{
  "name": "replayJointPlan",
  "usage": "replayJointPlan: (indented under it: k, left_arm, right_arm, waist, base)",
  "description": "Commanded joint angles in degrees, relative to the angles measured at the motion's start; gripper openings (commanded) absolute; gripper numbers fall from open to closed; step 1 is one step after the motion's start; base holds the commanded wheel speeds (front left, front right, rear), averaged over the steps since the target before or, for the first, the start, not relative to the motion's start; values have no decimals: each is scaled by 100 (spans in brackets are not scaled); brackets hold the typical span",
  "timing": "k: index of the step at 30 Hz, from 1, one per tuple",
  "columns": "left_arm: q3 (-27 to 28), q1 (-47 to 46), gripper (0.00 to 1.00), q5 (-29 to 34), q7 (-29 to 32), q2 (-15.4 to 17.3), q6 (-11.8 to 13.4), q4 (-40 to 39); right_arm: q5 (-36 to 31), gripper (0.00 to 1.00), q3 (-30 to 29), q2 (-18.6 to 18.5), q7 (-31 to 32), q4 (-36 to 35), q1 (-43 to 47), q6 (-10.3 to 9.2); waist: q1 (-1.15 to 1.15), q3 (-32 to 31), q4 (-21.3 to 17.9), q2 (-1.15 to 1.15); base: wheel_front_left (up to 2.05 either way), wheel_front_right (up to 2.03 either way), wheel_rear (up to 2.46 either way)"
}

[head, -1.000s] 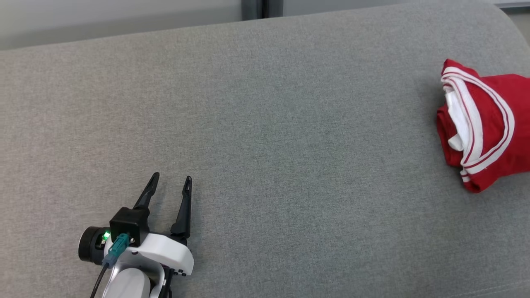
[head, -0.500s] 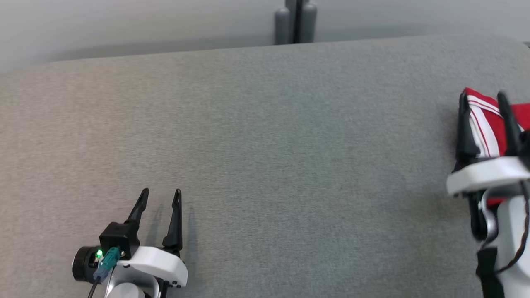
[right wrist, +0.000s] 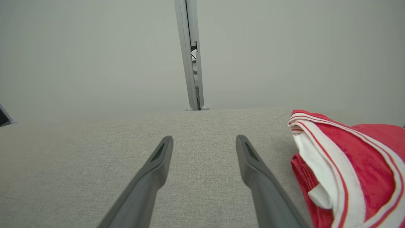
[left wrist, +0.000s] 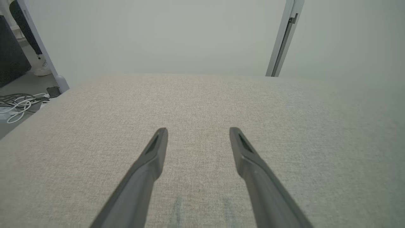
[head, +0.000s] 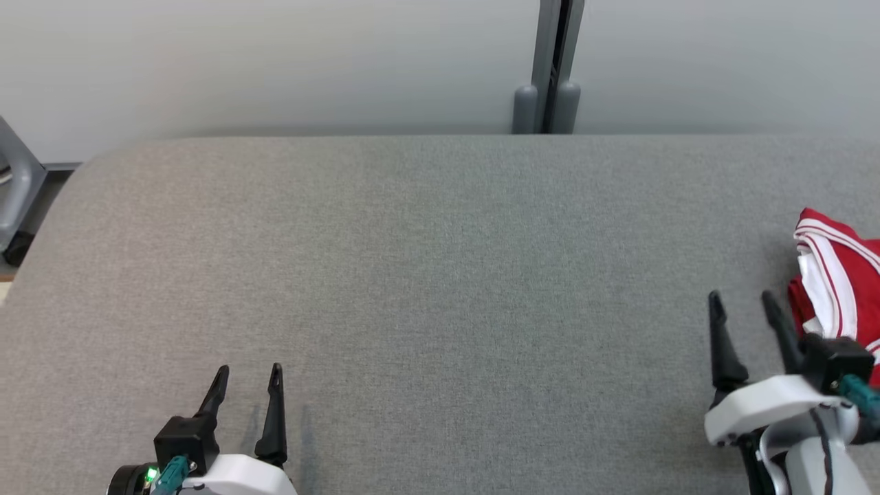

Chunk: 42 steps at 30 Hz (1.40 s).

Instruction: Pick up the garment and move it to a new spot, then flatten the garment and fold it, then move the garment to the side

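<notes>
Spread, empty left tool (head: 249, 370) and right tool (head: 741, 297) over grey padded surface (head: 440, 275); bundled red garment (head: 835, 282) lies just right of right tool.

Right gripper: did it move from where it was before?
Yes. The right gripper was over the red garment before; now it sits left of it, pulled back toward the robot.

Jaws apart, red garment (right wrist: 359, 152) beside, grey upholstery (right wrist: 79, 164)

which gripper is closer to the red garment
Right. The right gripper sits open just to the left of the red garment; the left gripper is far off to its left.
</notes>
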Motion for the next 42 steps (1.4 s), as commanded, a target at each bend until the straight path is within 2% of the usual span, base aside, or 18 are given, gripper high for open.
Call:
replayJointPlan:
  k: [1, 3, 13, 22, 40, 42]
  left_arm:
    - [46, 54, 100, 42, 3, 26, 42, -14]
    - [71, 129, 100, 9, 3, 25, 42, -16]
    - [306, 272, 100, -110, 3, 26, 25, -89]
    - [360, 175, 100, -124, 2, 26, 6, -25]
    - [302, 49, 100, -121, 2, 27, -42, 101]
    - [333, 85, 100, -104, 3, 30, -32, 102]
  right_arm:
    - [39, 100, 42, -21, 3, 23, 114, -2]
    - [165, 100, 156, -26, 3, 66, 246, -2]
    - [-28, 100, 454, -22, 3, 142, 508, -2]
    - [-269, 100, 415, -23, 3, 82, 426, -2]
    - [-231, 100, 496, -24, 3, -25, 313, -2]
    - [-213, 100, 523, -22, 3, -10, 318, -1]
  waist:
    - [0, -114, 44, 0]
    - [0, -222, 53, 0]
    - [0, -383, -75, 0]
    - [0, -269, -136, 0]
    - [0, -71, -143, 0]
    - [0, -80, -329, 0]
  base:
    - [0, 0, 0]
    - [0, 0, 0]
    - [0, 0, 0]
    - [0, 0, 0]
    - [0, 0, 0]
    - [0, 0, 0]
